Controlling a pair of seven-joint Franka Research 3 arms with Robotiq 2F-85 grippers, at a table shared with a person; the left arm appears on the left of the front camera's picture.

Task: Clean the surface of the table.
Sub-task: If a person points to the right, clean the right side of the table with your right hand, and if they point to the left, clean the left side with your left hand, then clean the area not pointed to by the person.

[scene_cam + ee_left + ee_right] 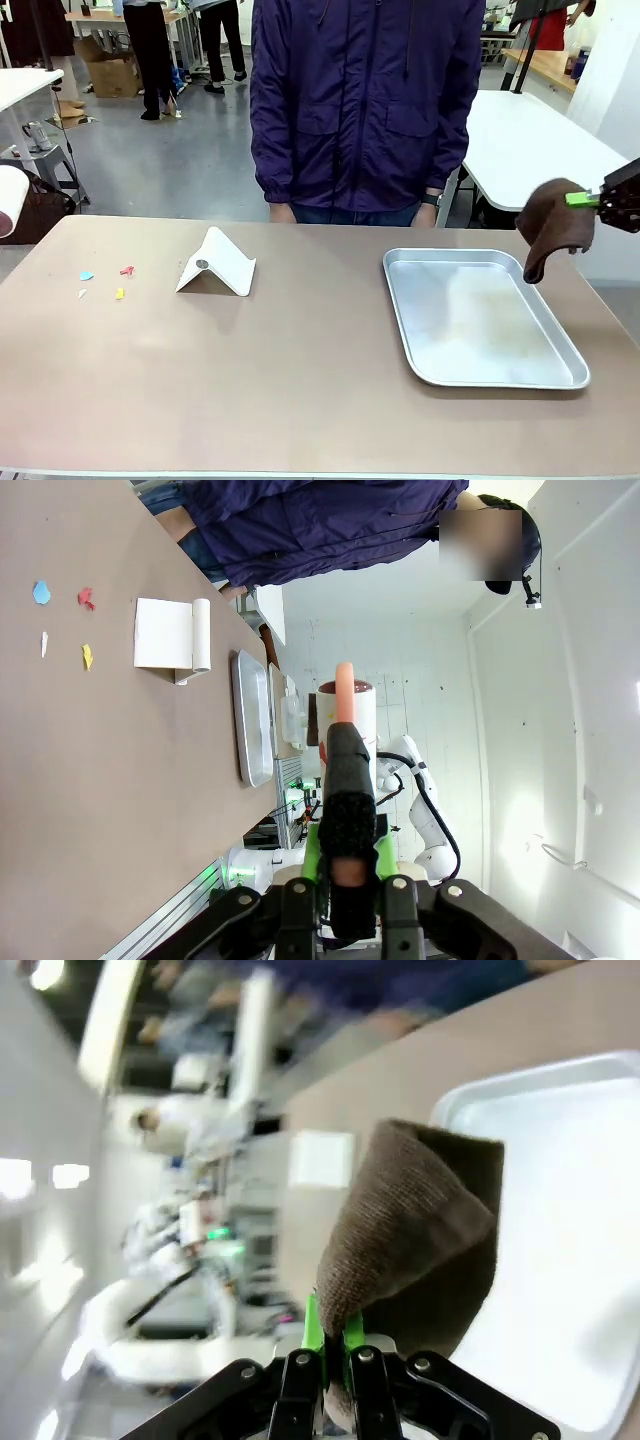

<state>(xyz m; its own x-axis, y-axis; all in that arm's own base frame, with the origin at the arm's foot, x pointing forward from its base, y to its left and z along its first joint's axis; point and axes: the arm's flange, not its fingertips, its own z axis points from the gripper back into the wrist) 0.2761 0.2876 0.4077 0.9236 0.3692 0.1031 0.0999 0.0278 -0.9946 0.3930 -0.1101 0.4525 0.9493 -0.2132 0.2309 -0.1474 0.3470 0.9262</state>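
Tan and matte, the bench (300, 400) fills the foreground, carrying a metal tray (402, 318) at right, a few coloured scraps (119, 293) at left and a white folded stand (218, 268) between them. Near the tray's far right corner, the right gripper (592, 198) is clamped on a brown cloth (553, 228) hanging in the air. The left gripper (346, 865) is closed around the black handle (348, 780) of a white roller (10, 200). A person (360, 100) in a purple jacket stands at the far edge.
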